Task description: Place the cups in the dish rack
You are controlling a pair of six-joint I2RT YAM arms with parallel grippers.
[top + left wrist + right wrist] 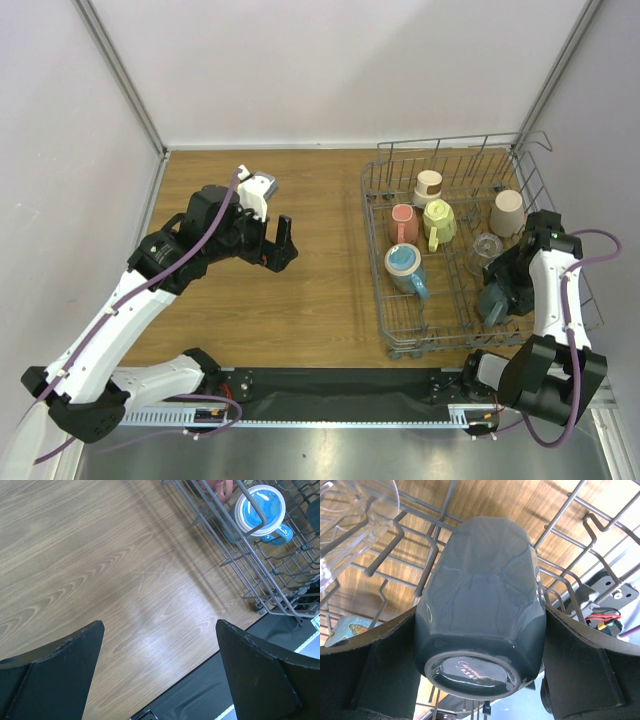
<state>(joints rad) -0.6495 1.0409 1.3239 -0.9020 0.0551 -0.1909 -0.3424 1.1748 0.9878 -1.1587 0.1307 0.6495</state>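
Your right claw [480,630] is closed around the grey-blue cup [480,600], one finger pressed to each side. The cup is inside the dish rack [378,290], at its near right corner, turned base up with its mouth toward the rack's floor wires. You cannot tell whether it already rests on the wires.

The clear glass [486,247] stands just beyond that cup. The beige cup [507,212] is farther back on the rack's right side. The pink cup [403,222] and the yellow cup [438,218] sit side by side in the rack's left half. The blue mug [404,262] sits in front of them, nearer the rack's front.

Your left claw [159,625] is spread wide and holds nothing. It hangs over the bare worktop [300,310], well to the left of the rack.
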